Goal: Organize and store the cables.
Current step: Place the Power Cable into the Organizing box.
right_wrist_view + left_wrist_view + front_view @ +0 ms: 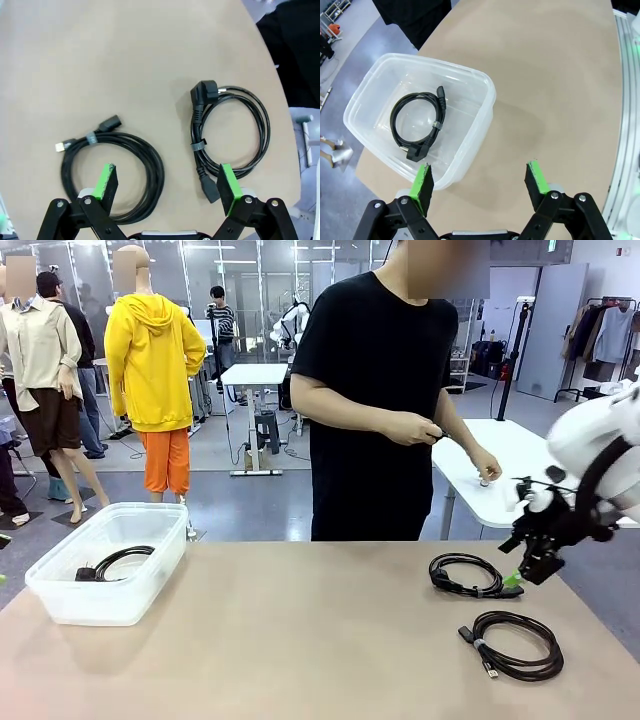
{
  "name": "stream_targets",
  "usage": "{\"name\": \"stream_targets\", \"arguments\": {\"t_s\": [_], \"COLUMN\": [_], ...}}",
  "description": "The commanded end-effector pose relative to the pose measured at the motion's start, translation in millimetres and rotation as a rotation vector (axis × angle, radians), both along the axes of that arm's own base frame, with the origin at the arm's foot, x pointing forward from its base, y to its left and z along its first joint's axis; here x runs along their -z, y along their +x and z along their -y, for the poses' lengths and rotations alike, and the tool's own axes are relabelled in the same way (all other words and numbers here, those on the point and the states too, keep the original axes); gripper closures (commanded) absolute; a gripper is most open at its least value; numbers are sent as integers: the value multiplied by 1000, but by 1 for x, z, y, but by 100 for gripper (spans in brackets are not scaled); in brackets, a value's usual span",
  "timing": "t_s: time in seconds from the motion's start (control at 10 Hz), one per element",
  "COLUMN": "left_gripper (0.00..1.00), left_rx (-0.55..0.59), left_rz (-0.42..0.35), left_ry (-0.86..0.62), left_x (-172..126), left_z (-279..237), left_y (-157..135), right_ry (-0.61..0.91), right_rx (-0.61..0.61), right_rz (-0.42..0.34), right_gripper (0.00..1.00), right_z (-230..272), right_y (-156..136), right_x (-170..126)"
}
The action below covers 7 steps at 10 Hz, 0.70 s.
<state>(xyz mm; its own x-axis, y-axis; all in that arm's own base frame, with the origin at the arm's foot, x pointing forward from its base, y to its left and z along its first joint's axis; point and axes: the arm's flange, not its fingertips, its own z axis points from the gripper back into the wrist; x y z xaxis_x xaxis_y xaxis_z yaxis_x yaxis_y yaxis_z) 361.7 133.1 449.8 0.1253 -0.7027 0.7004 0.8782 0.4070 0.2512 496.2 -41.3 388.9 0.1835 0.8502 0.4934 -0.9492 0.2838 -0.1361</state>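
Two black coiled cables lie on the right side of the table: a far one [468, 576] with a chunky plug and a near one [515, 643] with small connectors. My right gripper [525, 574] hovers open just above the far coil's right edge. In the right wrist view its empty gripper [167, 187] is above the gap between the small-connector coil [125, 137] and the plug coil [265, 130]. A third cable [417, 125] lies inside the clear plastic bin [485, 100] at the table's left [60, 590]. My left gripper [480, 185] hangs open and empty to the left of the bin.
A person in a black T-shirt [375, 390] stands at the far edge, both hands [415, 428] held up off the table. Bare tan tabletop [300, 630] stretches between the bin and the coils. A white table [500, 475] stands behind on the right.
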Motion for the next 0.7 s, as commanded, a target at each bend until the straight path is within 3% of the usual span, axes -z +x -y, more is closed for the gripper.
{"name": "stream_targets", "arguments": {"t_s": [0.0,0.6], "left_gripper": [7,7], "left_rx": [-14,-14], "left_rz": [-4,-4], "left_ry": [-2,-2], "left_x": [-1,-1], "left_z": [1,1], "left_y": [-2,-2], "right_ry": [-123,-249], "right_rx": [2,-31], "right_rz": [-55,-128], "right_gripper": [0,0], "right_z": [-9,-31], "right_y": [31,80], "right_x": [11,62]}}
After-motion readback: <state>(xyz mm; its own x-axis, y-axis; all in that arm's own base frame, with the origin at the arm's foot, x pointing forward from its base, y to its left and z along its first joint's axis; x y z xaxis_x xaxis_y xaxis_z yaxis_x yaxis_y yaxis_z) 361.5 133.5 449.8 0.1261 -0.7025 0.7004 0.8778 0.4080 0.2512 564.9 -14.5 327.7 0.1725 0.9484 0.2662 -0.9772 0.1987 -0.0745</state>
